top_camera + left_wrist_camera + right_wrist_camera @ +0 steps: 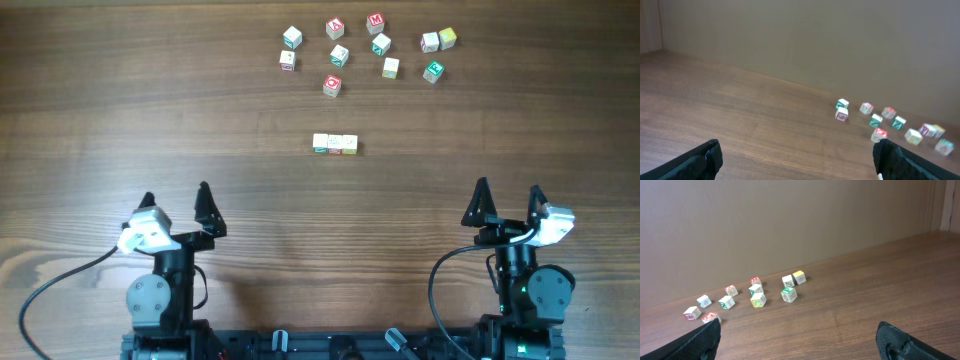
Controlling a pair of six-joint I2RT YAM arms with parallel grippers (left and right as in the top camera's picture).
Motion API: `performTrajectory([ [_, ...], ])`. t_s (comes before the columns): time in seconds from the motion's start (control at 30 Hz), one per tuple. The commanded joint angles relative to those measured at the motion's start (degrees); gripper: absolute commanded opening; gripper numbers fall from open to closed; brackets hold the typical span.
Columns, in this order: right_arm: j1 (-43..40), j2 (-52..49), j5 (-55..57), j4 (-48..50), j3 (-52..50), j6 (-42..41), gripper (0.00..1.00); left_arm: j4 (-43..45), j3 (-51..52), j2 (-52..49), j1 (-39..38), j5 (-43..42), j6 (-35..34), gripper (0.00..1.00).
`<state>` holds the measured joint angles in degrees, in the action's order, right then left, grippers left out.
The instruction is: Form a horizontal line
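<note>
The horizontal line (335,144) is a short row of three whitish letter cubes touching edge to edge at the table's middle, seen only in the overhead view. My left gripper (176,199) is open and empty at the near left, well short of the row. My right gripper (508,198) is open and empty at the near right. In the wrist views the fingertips of the left gripper (797,159) and the right gripper (797,337) stand wide apart over bare wood.
Several loose letter cubes (340,55) lie scattered at the far middle and right of the wooden table (120,110). They also show in the left wrist view (876,120) and right wrist view (758,300). A plain wall stands behind.
</note>
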<state>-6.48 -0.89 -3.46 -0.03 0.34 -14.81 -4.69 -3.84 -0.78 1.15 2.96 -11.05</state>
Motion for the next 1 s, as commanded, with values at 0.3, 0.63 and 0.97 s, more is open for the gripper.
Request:
performTrajectory([
  [0.3, -0.31, 0.68, -0.83, 0.17, -0.04, 1.09, 0.99, 0.24, 3.54, 0.61, 3.04, -4.07, 9.55, 1.00],
  [0.63, -0.31, 0.68, -0.85, 0.17, -0.04, 1.09, 1.00, 0.31, 3.54, 0.61, 3.06, -4.44, 9.14, 1.00],
  [0.97, -0.31, 0.68, -0.85, 0.17, -0.04, 1.09, 0.99, 0.33, 3.54, 0.61, 3.06, -4.44, 9.14, 1.00],
])
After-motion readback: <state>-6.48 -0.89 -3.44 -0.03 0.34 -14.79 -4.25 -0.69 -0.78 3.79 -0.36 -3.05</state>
